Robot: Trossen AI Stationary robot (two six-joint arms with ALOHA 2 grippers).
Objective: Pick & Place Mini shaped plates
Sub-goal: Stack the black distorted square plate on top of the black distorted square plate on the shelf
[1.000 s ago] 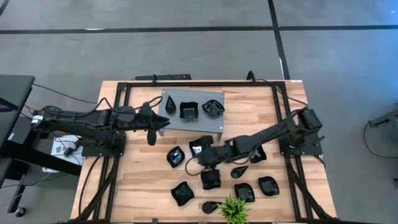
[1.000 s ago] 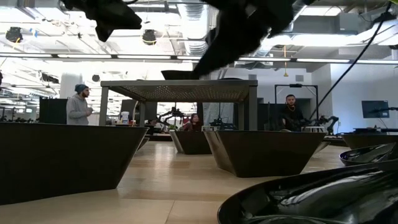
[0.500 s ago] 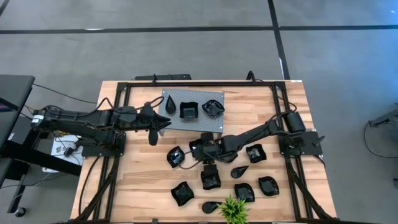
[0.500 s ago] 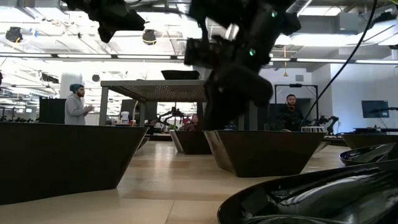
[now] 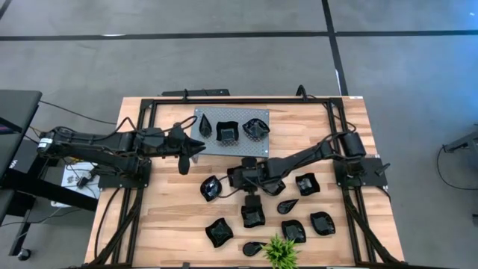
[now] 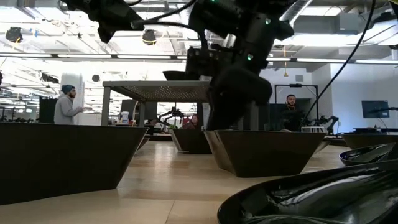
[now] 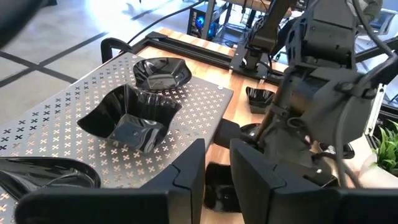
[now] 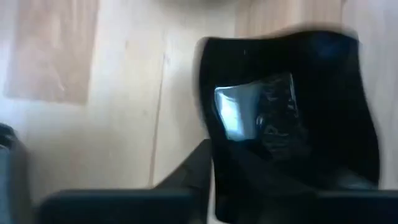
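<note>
Plant sits bottom centre, loose black mini plates scattered just above it on the bench. Right gripper is down mid-frame, fingers pinching a squarish plate's rim. I'd lift straight up before swinging. Left gripper waits by the perforated stand, fingers slightly apart, empty.

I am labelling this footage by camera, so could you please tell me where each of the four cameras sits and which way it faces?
High view: overhead, straight down on the table; both arms show.
Low view: at table-top height, level across the table past plates into the room; arms enter from above.
Left wrist view: past the left gripper at three plates on the perforated stand.
Right wrist view: past the right gripper's finger down onto a black plate.
Shared: the stand shows in high, low and left wrist views.
</note>
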